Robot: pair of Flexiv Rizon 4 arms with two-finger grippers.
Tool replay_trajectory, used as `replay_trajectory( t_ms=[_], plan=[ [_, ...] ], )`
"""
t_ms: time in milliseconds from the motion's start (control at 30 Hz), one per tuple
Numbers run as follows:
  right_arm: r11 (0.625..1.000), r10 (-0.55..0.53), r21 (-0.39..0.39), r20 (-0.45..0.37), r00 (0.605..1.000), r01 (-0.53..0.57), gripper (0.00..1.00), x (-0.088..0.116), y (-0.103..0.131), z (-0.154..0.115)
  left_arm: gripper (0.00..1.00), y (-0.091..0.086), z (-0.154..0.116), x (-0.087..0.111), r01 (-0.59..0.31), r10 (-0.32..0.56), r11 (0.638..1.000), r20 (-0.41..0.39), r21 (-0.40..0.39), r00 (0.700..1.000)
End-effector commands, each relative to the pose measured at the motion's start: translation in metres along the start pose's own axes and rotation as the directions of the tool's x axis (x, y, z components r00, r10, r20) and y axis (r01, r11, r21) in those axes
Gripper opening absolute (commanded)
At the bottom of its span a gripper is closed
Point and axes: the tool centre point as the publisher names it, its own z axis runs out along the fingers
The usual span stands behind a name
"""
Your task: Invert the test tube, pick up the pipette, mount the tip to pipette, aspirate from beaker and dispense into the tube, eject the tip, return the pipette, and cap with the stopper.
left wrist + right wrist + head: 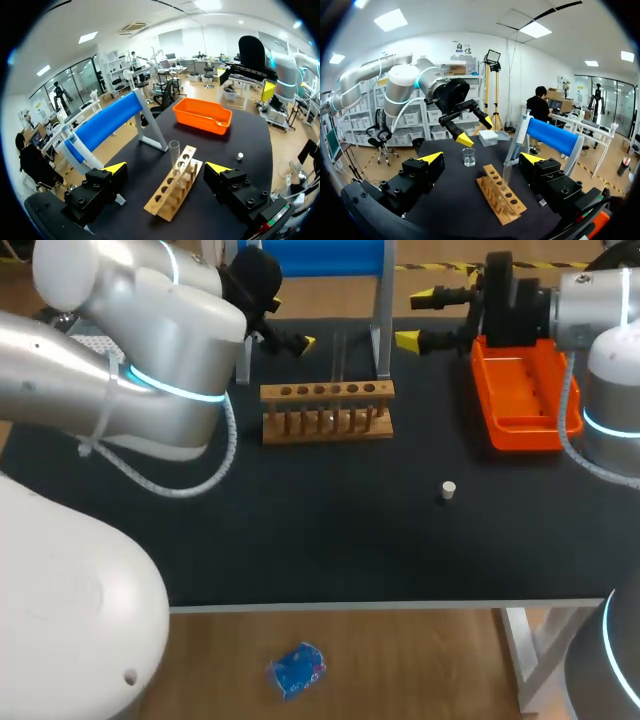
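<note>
**Both grippers wide open above the tube rack**

The table top (300, 540) is matt black with a pale front edge. Near its middle stands a light wooden test tube rack (327, 412) with a single row of round holes. A clear glass test tube (174, 152) stands upright in one of them.

The left gripper (167, 168) hangs over the far side of the table with its yellow-tipped fingers spread wide and nothing between them. The rack and tube lie ahead of it. The right gripper (481, 158) faces it from the other end of the rack, also spread wide and holding nothing.

A small clear glass beaker (468, 156) sits on the table beneath the left gripper, with a white box (489, 137) just behind it. A blue cylindrical stand on white legs (107, 122) stands behind the rack. A shallow orange plastic tray (520, 400) lies to the rack's right. A small white stopper (449, 490) stands alone on the bare black surface in front of the tray, well apart from the rack.
</note>
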Motion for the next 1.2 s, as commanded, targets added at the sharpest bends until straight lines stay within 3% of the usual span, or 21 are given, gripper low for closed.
replay_trajectory(
  t_ms=[33,233,333,1000,1100,1200],
  plan=[
    [0.999,0.039,0.018,-0.004,0.999,-0.039,1.0,0.006,-0.028,-0.011,1.0,-0.003,0.004,-0.003,-0.03,0.023,0.999,-0.35,-0.015,0.937],
    [0.997,0.073,0.04,-0.007,0.997,-0.073,1.0,0.019,-0.056,-0.03,1.0,-0.004,0.01,-0.002,-0.039,0.029,0.999,-0.421,-0.016,0.906],
    [0.998,0.044,0.047,0.018,0.999,-0.045,1.0,0.025,-0.069,-0.042,1.0,-0.004,0.013,-0.004,-0.042,0.032,0.999,-0.413,-0.014,0.91],
    [0.998,0.044,0.047,0.018,0.999,-0.045,1.0,0.025,-0.069,-0.042,1.0,-0.004,0.013,-0.004,-0.042,0.032,0.999,-0.413,-0.014,0.91],
    [0.998,0.046,0.046,0.021,0.999,-0.047,1.0,0.026,-0.072,-0.044,1.0,0.001,0.014,-0.008,-0.038,0.021,0.998,-0.319,-0.048,0.948],
    [0.997,0.052,0.046,0.035,0.998,-0.054,1.0,0.026,-0.079,-0.051,1.0,0.002,0.014,-0.011,-0.018,0.005,0.999,-0.268,-0.044,0.963]
  ],
)
